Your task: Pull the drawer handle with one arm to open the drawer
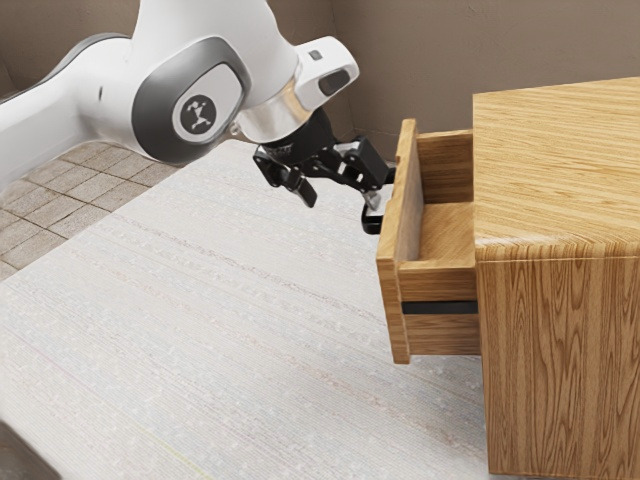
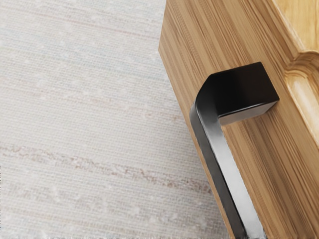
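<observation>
The wooden cabinet (image 1: 555,250) stands at the exterior view's right. Its top drawer (image 1: 430,240) is pulled partway out toward the arm, and its inside shows. My black gripper (image 1: 378,190) is right at the drawer front, open, with only one finger at the black drawer handle (image 1: 371,220), whose lower end sticks out below the fingers. In the wrist view the drawer handle (image 2: 219,144) is a black bar with a bent end fixed to the wooden drawer front (image 2: 279,164), running down under my hand.
The cabinet stands on a pale woven floor surface (image 1: 220,320) that spreads wide in front of the drawer. Tiled floor (image 1: 70,190) lies at the exterior view's left, behind the arm. A brown wall (image 1: 480,50) rises behind the cabinet.
</observation>
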Motion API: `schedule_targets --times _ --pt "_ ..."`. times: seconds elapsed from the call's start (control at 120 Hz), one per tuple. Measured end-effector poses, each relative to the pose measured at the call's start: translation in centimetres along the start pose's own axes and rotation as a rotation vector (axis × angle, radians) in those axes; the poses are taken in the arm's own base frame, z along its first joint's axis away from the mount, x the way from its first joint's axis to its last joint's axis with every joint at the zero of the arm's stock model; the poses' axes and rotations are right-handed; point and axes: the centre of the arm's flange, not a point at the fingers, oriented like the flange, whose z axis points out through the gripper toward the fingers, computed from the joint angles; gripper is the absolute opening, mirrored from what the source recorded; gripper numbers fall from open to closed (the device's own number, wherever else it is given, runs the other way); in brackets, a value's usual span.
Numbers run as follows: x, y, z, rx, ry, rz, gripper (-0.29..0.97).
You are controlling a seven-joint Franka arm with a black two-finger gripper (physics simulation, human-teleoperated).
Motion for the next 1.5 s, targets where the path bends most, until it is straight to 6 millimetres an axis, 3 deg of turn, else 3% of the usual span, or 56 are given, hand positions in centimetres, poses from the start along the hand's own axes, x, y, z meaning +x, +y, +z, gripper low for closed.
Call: schedule_targets --times 1.5 --pt "-0.1 -2.4 -0.3 0.035 -0.036 -0.031 0.68"
